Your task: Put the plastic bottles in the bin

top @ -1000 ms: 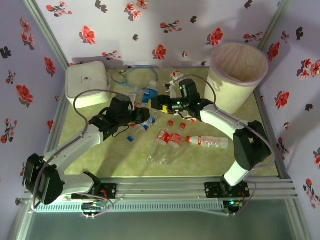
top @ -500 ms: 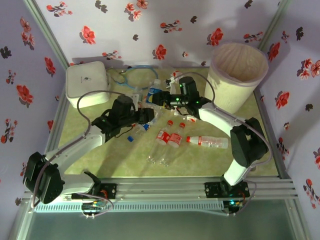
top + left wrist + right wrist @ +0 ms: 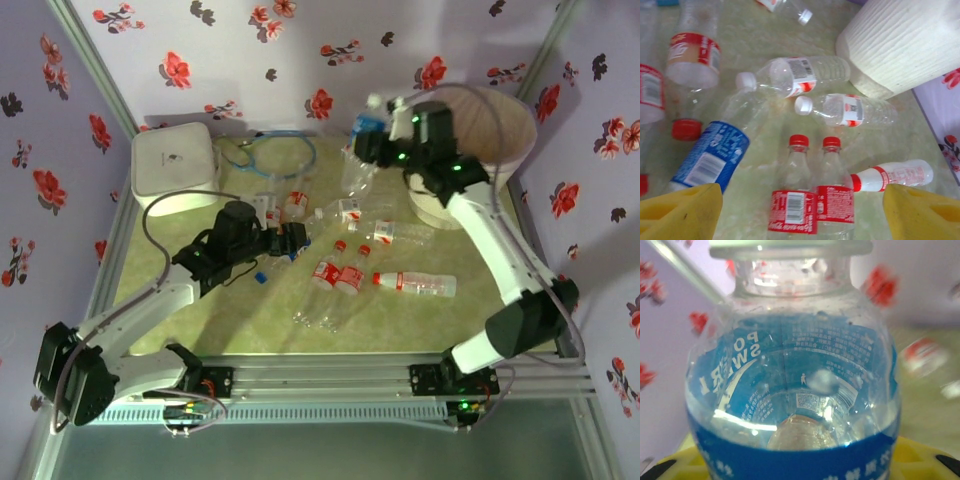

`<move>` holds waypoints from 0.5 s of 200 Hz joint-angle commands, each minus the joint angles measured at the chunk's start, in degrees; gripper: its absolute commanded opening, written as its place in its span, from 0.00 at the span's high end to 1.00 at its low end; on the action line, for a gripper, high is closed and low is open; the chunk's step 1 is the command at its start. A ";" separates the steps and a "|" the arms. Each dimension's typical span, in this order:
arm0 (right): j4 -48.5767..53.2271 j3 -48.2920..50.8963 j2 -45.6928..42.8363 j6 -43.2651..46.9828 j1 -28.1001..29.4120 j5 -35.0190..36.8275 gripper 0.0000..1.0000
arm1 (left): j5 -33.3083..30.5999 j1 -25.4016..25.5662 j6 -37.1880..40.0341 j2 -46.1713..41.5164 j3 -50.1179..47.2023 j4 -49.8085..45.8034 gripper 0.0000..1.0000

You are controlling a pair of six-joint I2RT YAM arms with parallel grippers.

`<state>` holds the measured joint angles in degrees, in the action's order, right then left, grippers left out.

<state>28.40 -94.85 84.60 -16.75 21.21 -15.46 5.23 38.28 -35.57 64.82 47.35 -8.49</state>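
My right gripper (image 3: 383, 138) is shut on a blue-labelled plastic bottle (image 3: 367, 128), held in the air just left of the bin (image 3: 523, 128). In the right wrist view that bottle (image 3: 795, 390) stands between the yellow fingers (image 3: 920, 460). My left gripper (image 3: 296, 241) is open low over the table with nothing between its fingers (image 3: 680, 212). Below it lie two red-capped bottles (image 3: 812, 200) side by side, another blue-labelled bottle (image 3: 710, 160) to the left, and the bin's ribbed wall (image 3: 900, 45) far right. Several more bottles (image 3: 415, 285) lie scattered mid-table.
A flat white square box (image 3: 173, 165) sits at the back left, with a blue cable loop (image 3: 270, 150) beside it. Flowered walls close in the table on three sides. Two clear bottles (image 3: 320, 320) lie near the front rail.
My right gripper closed on the blue-labelled bottle and lifted it up and right to the bin's rim. My left gripper opened.
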 commanded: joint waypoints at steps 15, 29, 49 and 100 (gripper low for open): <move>11.79 -10.40 -2.59 11.29 -4.89 24.02 0.58 | -4.69 -1.63 0.75 -2.91 -2.53 -4.06 0.15; 12.68 -13.81 -2.16 13.49 -6.55 30.24 0.58 | -4.80 -1.73 0.58 -3.03 -3.21 -4.09 0.15; 12.14 -17.19 -0.53 13.74 -9.93 32.30 0.60 | -4.80 -1.72 0.68 -3.33 -3.44 -5.50 0.14; 29.52 -41.61 19.58 16.06 -16.51 33.00 0.58 | -6.11 -1.81 1.88 -5.47 -3.77 -7.86 0.13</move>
<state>45.89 -126.91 94.94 -3.55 6.52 14.90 0.91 36.84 -35.16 61.34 44.16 -15.05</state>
